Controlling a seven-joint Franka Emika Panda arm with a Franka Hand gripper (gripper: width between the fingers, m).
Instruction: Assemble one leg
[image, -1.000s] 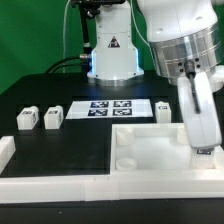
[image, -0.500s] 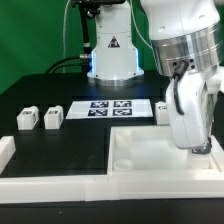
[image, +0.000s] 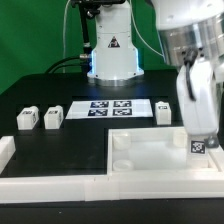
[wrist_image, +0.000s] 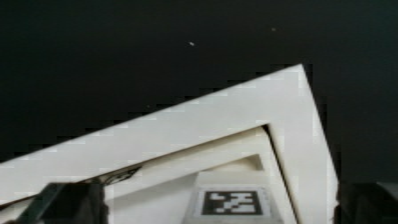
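Change since earlier: the gripper (image: 203, 150) had swung from a slanted pose back toward upright and shifted toward the exterior view's right, and the arm's wrist sat higher in the picture than a second before.
Gripper: it hung over the right part of the large white tray-like piece (image: 150, 160), its tip close to the tray's right wall.
Fingers: dark fingertips (wrist_image: 71, 200) showed in the wrist view on either side of a tagged white piece; whether they were pressing on it could not be told.
Leg: a white block with a black-and-white tag, the leg (image: 199, 144), sat at the gripper's tip in the exterior view; the same tag appeared between the fingertips in the wrist view (wrist_image: 228, 203), with the tray's white rim just behind it.
Other legs: two small white blocks (image: 38, 118) stood side by side on the black table (image: 60, 145) at the exterior view's left, well apart from the gripper; a third block (image: 163, 111) stood just beside the right end of the marker board (image: 110, 108).
Marker board: flat on the table between the left pair and the third block, behind the tray.
Low white wall: a white wall (image: 50, 183) ran along the table's near edge.
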